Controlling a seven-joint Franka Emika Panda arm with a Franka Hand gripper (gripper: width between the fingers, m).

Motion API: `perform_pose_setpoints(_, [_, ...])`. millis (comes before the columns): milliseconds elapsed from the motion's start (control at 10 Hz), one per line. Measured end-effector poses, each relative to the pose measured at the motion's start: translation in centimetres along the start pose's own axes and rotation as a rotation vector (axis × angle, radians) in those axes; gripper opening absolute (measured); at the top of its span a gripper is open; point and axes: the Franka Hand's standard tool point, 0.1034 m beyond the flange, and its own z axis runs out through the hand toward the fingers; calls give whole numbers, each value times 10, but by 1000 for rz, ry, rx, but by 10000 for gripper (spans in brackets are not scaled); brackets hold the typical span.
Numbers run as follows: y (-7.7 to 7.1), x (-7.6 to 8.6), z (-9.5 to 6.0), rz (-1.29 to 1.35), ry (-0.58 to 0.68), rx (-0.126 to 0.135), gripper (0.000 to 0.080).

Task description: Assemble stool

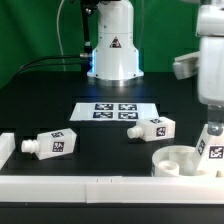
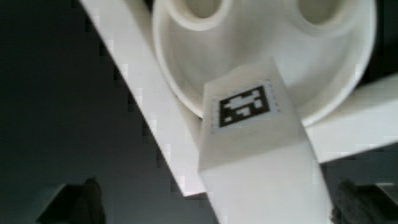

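On table, leg (image 1: 52, 144) lying flat, axis sideways

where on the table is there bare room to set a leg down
The widest bare patch is the black table behind the marker board and the leg at the exterior view's left. A narrower strip lies between the two lying legs, the other near the seat. The exterior view's right is crowded: seat, upright leg, open gripper.
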Motion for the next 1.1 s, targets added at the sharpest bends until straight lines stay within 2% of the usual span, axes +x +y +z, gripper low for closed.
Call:
perform_pose_setpoints(200, [0,7,1,-184,-42,-10,649])
perform_pose_setpoints(500, [4,14,2,-358,-84,-6,649])
perform_pose_setpoints(700, [6,12,1,-321,-84,-9,649])
perform_pose_setpoints(900, [10,3,-9,-208,-78,-14,649])
perform_pose_setpoints(1100, [6,-2,-11,-112,-81,-12,649])
